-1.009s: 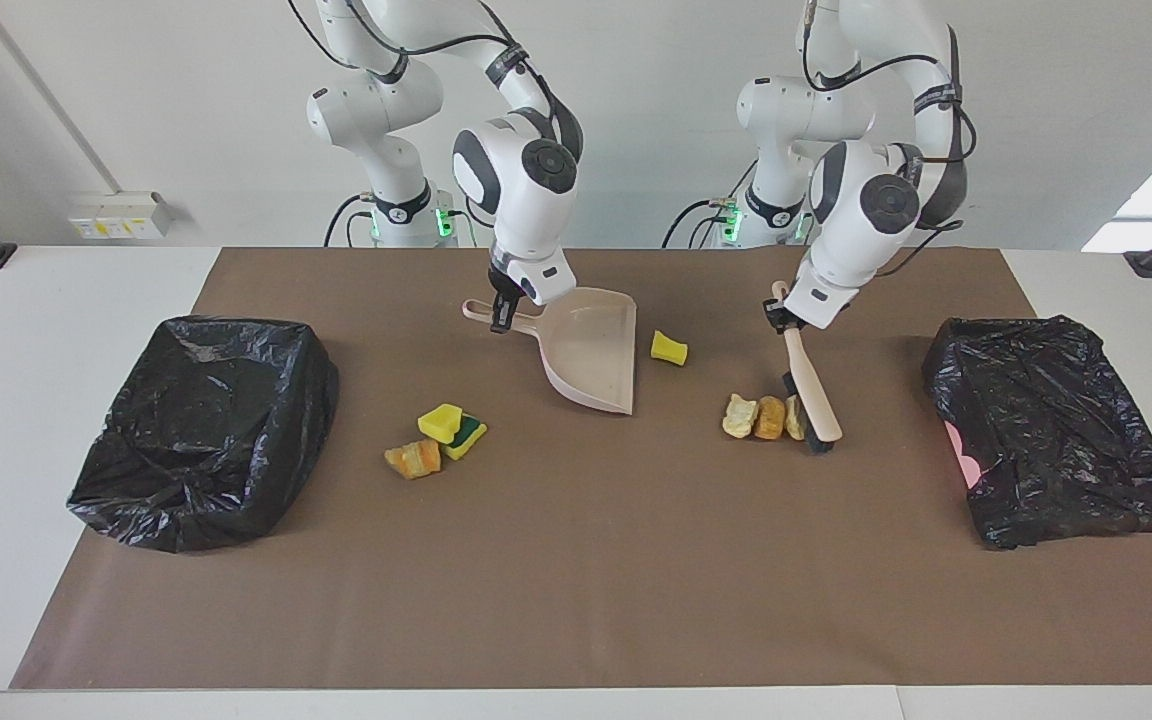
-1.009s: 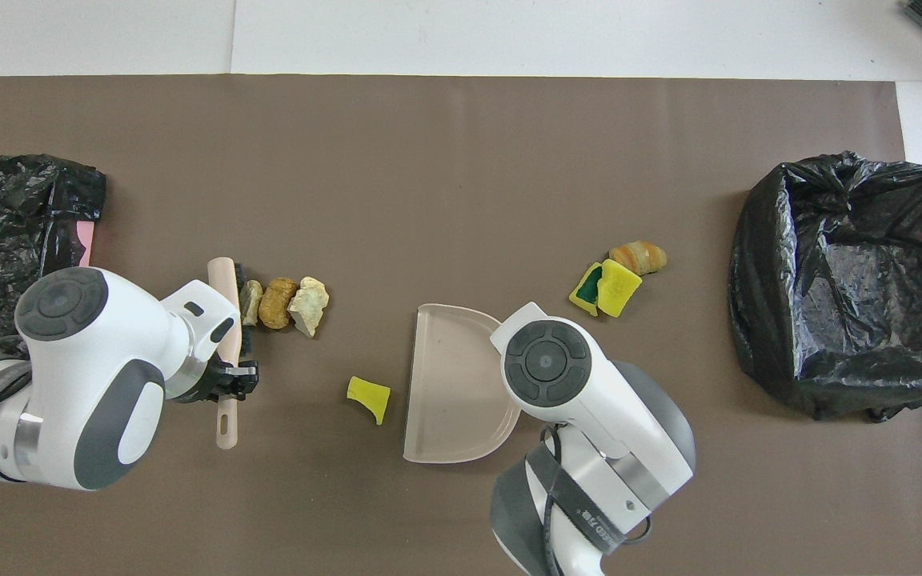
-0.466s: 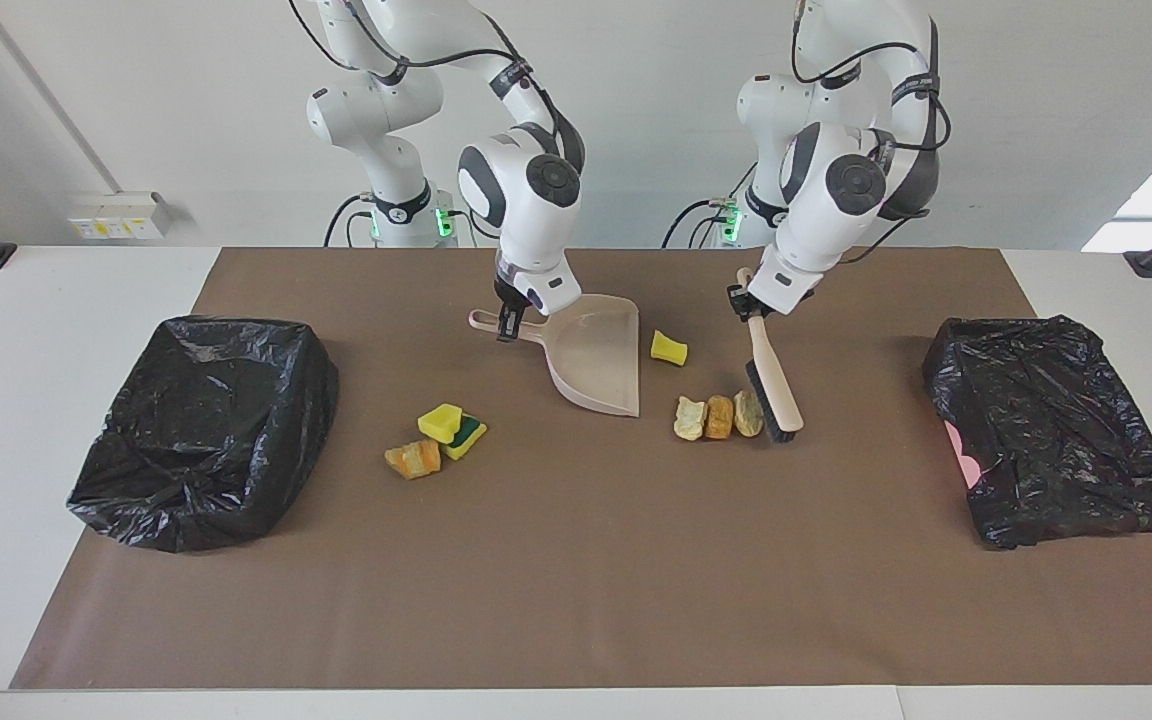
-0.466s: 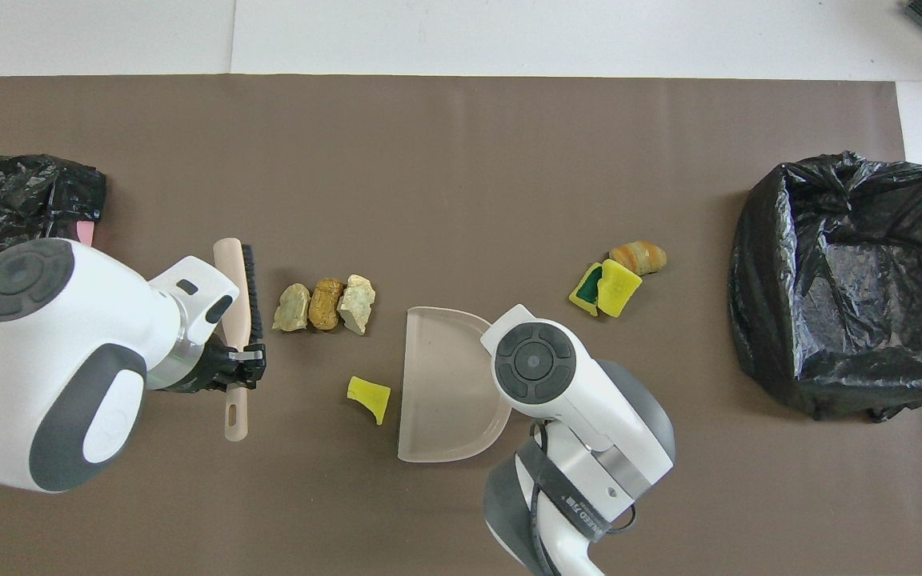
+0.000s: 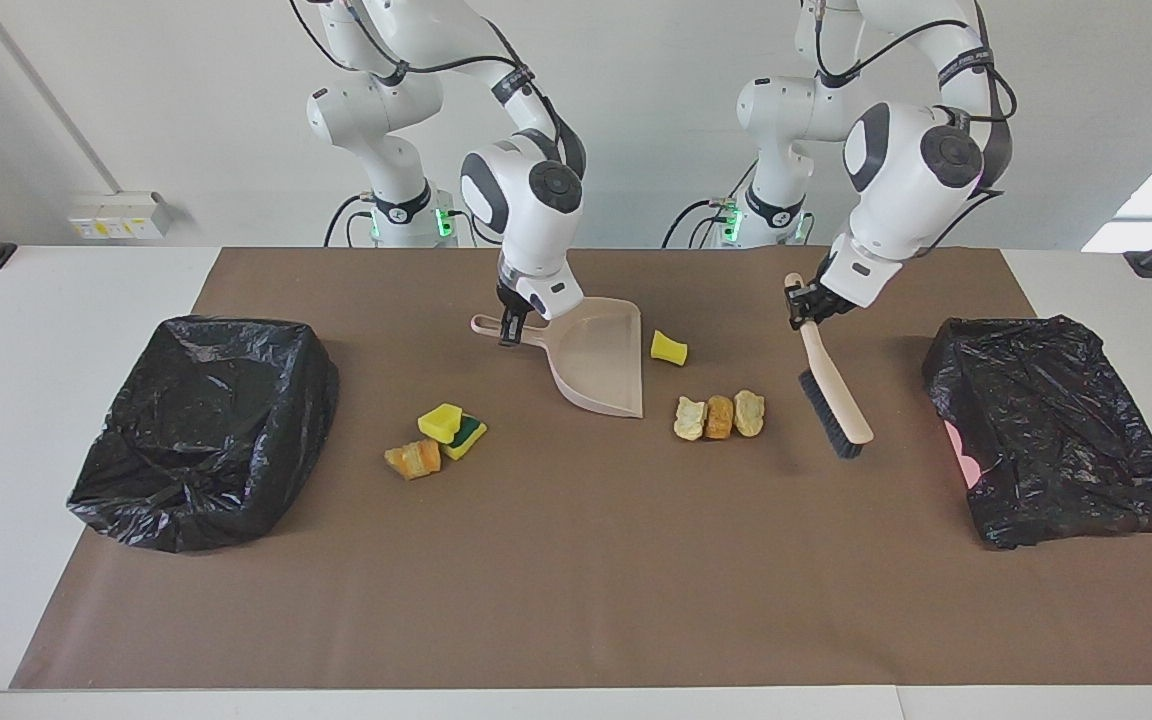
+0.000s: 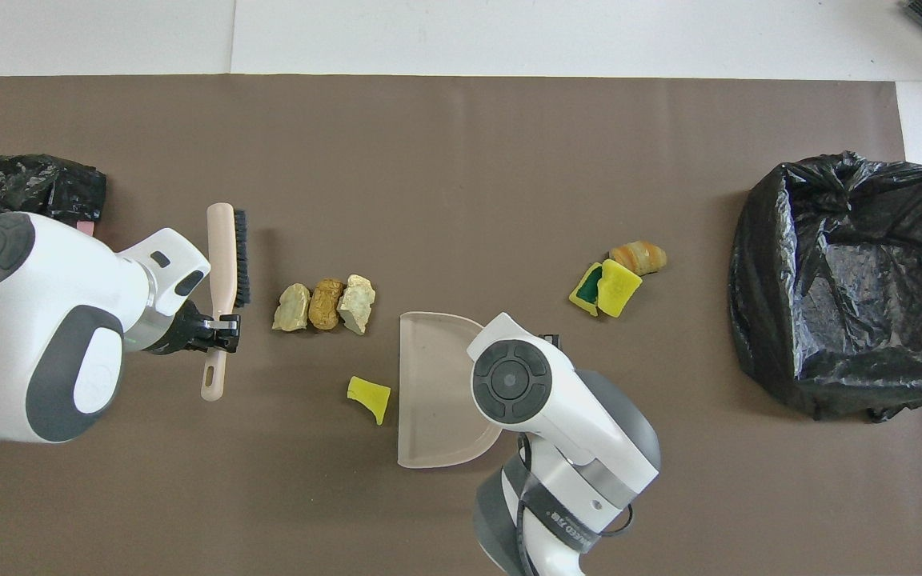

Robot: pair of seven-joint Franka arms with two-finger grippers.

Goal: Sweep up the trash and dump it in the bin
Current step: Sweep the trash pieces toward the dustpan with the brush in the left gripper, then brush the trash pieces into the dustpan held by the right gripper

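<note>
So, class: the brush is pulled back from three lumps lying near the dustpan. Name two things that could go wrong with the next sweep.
1. The three lumps sit farther from the robots than most of the dustpan mouth, so a straight push by the brush may slide them past its corner.
2. The lone yellow piece lies nearer the robots than the lumps, and a sweep aimed at them may leave it.

Open brown mat [image 5: 576,570] lies clear across the half farther from the robots. Between the brush [image 5: 834,392] and the dustpan [image 5: 601,365], three bread-like lumps [image 5: 718,416] and a yellow sponge piece [image 5: 668,348] obstruct passage. Black-bagged bins [image 5: 201,430] [image 5: 1051,430] block both table ends.
</note>
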